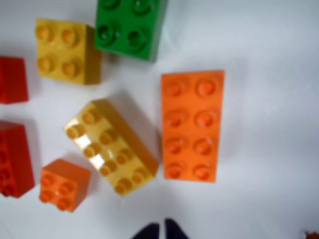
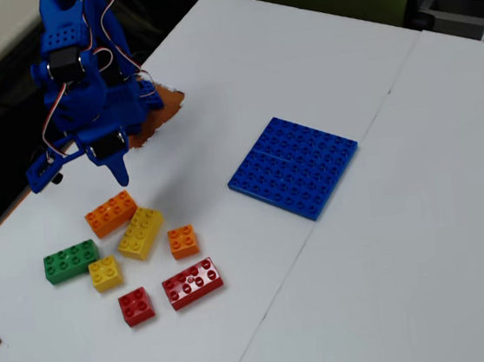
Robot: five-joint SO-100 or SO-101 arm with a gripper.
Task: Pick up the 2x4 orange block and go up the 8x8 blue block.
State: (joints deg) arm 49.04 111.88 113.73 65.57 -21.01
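The 2x4 orange block (image 1: 192, 127) lies flat on the white table, studs up, and in the wrist view it is just above and right of my gripper tips. In the fixed view it (image 2: 111, 213) is the brick nearest the arm. My gripper (image 1: 160, 230) shows only as two dark tips close together at the bottom edge, holding nothing. In the fixed view the gripper (image 2: 122, 175) hangs a little above and behind the orange block. The 8x8 blue block (image 2: 294, 166) lies flat to the right and is out of the wrist view.
A yellow 2x4 brick (image 1: 112, 145) lies slanted right beside the orange block. Around it lie a small orange 2x2 brick (image 1: 64, 184), a yellow 2x2 (image 1: 65, 50), a green brick (image 1: 130, 27) and red bricks (image 1: 15, 159). The table edge runs left of the arm (image 2: 82, 85).
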